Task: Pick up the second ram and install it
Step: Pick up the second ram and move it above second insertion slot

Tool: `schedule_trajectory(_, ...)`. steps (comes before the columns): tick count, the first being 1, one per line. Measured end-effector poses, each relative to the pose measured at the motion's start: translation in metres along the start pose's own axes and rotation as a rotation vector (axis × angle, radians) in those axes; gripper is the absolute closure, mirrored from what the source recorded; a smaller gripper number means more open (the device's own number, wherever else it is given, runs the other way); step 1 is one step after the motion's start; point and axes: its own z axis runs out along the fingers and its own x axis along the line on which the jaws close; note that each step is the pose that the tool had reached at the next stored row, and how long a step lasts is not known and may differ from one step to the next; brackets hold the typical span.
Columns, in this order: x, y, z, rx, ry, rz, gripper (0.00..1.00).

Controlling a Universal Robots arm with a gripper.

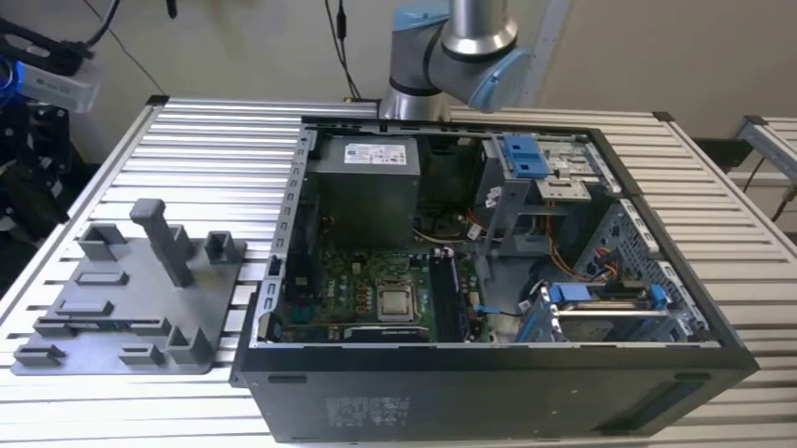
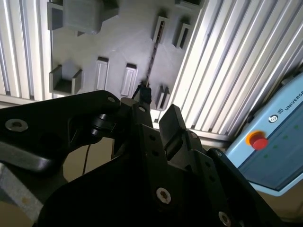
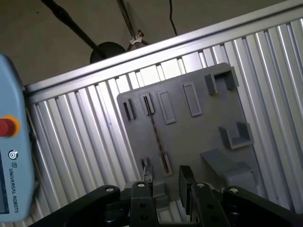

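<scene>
My claw (image 3: 165,174) is parted over the grey plastic holder plate (image 3: 199,137). In it, the thin dark ram stick (image 3: 155,130) stands edgewise.

Desk (image 1: 212,140): a flat top of parallel, silver ribbed metal slats running across the exterior view.

Item 1: open black computer case (image 1: 498,392), lying on its side directly on the slats with its open face upward. It takes up the middle and the exterior view's right of the desk.

Item 2: grey fixture plate (image 1: 131,301), lying flat on the slats just beside the case, on the exterior view's left of it. A narrow strip of bare slat shows between the two. The plate carries moulded slots, brackets and an upright post.

Both wrist views show the same plate (image 3: 189,137) (image 2: 118,42) lying flat on the slats (image 3: 94,142) (image 2: 227,61).
</scene>
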Motion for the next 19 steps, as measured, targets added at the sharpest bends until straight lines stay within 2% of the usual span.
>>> schedule_trajectory(19,-0.0001,0.0007,0.0118,0.0,0.0001,0.0,0.64)
